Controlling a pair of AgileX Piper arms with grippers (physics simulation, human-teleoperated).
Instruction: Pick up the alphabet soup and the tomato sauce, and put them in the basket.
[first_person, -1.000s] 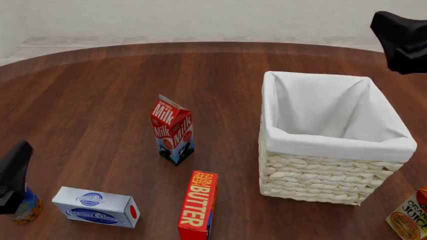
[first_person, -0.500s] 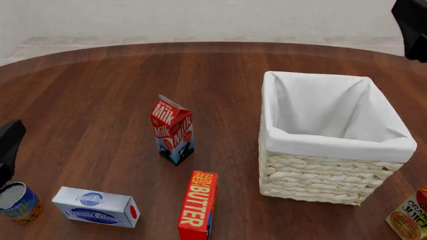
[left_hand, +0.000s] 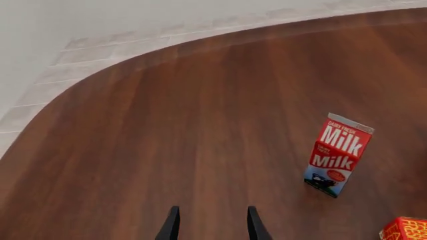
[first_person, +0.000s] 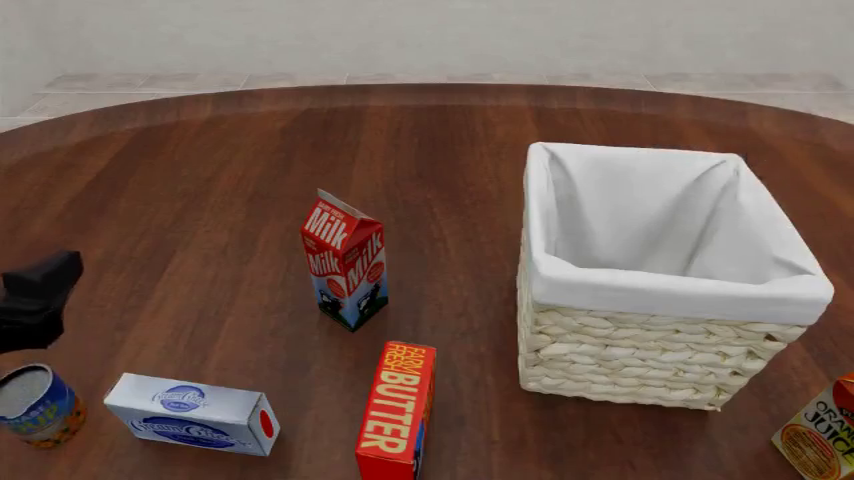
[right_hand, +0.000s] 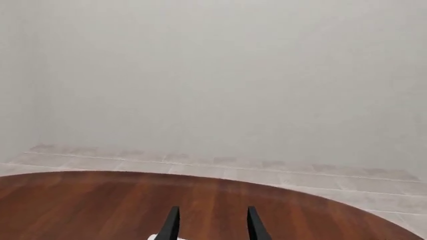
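The alphabet soup (first_person: 34, 404), a blue can with an orange lower band, stands alone at the table's near left corner. Just above it my left gripper (first_person: 47, 285) hovers apart from the can. In the left wrist view my left gripper (left_hand: 211, 229) is open with only bare table between its fingers. The basket (first_person: 667, 290), cream wicker with a white lining, stands at the right and looks empty. My right gripper (right_hand: 211, 227) is open, pointing at the far wall, and is outside the front view. The tomato sauce is out of view.
A milk carton (first_person: 347, 262) stands mid-table, also in the left wrist view as the milk carton (left_hand: 337, 155). A butter box (first_person: 398, 412) and a flat white-and-blue box (first_person: 194, 413) lie near the front edge. An orange juice carton (first_person: 821, 430) sits at the front right corner.
My left gripper has risen off the alphabet soup and tilted toward the table's middle, leaving the can standing. The right arm has moved up and out of the front view at top right.
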